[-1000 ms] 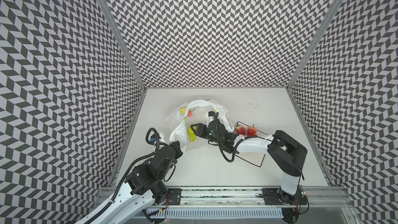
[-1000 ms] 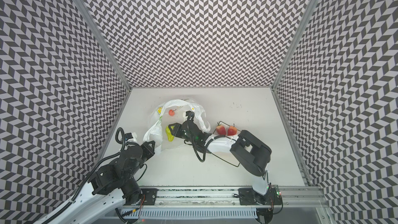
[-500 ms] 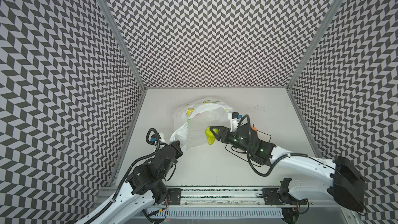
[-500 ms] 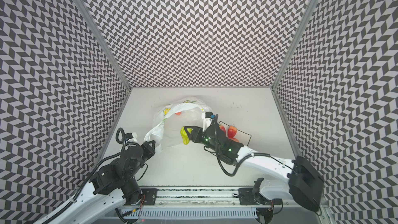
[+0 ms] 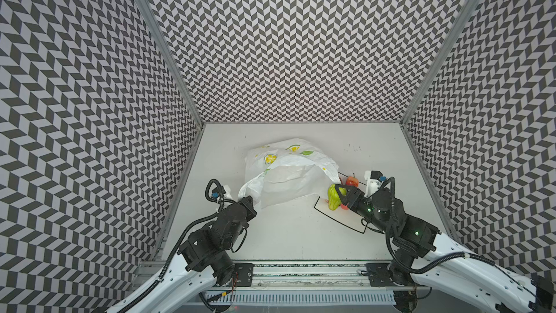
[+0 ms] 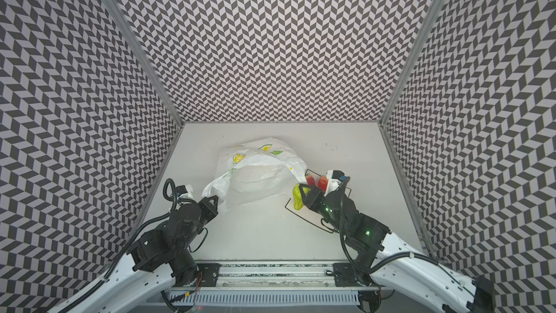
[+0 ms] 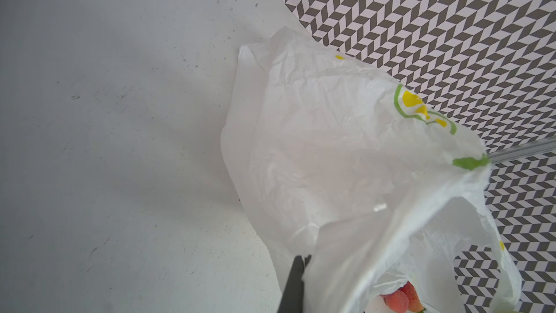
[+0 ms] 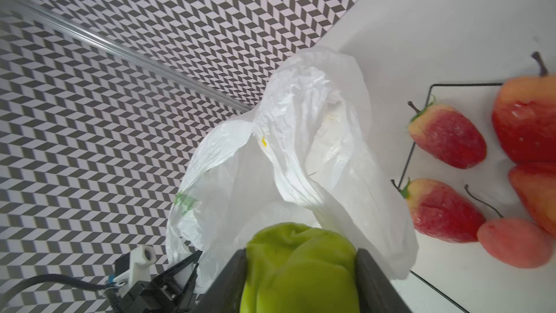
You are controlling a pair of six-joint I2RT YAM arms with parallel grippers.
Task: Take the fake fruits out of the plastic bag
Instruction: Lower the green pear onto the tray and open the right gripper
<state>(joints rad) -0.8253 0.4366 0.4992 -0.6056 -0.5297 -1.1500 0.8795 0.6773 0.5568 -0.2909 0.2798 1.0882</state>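
Grey-and-white chevron walls (image 5: 285,40) around plain white tabletop (image 5: 285,236). Thin translucent white plastic bag with lemon and leaf prints (image 5: 288,173): slumped mid-table, near edge pinched in fully closed left gripper (image 5: 249,200). Yellow-green pear-shaped fake fruit (image 8: 301,260): a second ago at the bag's mouth, now clear of it, clamped between jaws of right gripper (image 5: 339,196) parted to the fruit's width, over the left side of flat white black-bordered sheet (image 5: 343,219). Red fake strawberries (image 8: 448,137) and other red fruits: out already, clustered at that sheet's far corner. Likely next: lowering and release. Remaining bag contents: at least one small pinkish-red fruit, visible inside a moment ago.
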